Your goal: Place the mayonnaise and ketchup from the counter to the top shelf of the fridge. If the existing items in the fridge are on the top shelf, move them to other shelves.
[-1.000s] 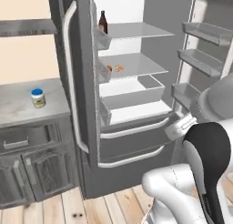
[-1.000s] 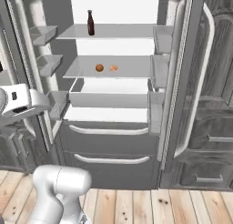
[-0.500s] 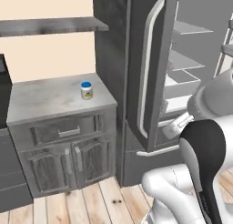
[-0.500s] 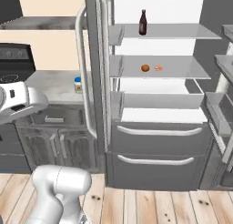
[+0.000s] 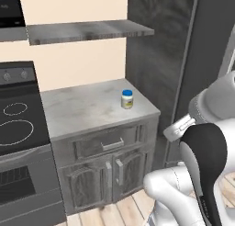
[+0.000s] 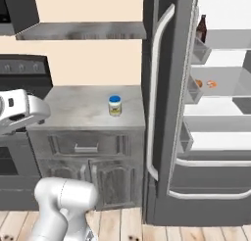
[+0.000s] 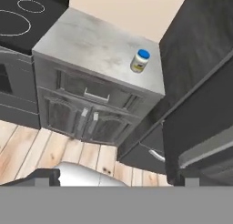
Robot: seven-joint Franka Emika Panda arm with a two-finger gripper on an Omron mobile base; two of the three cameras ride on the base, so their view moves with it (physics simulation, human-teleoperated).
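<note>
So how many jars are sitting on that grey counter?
1. A single blue-lidded jar stands upright on the counter, near its right end, beside the fridge. It also shows in the right base view and the hand view. No second jar or bottle appears on the counter.

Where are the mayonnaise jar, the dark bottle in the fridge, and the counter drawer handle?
mayonnaise jar (image 6: 114,107), right base view, label.
dark bottle (image 6: 202,30), right base view, body.
drawer handle (image 5: 112,144), left base view, middle of bar.

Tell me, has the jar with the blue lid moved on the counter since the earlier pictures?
No. The jar sits near the counter's back right corner, beside the fridge, as before. Only the camera shifted, because the base drove.
</note>
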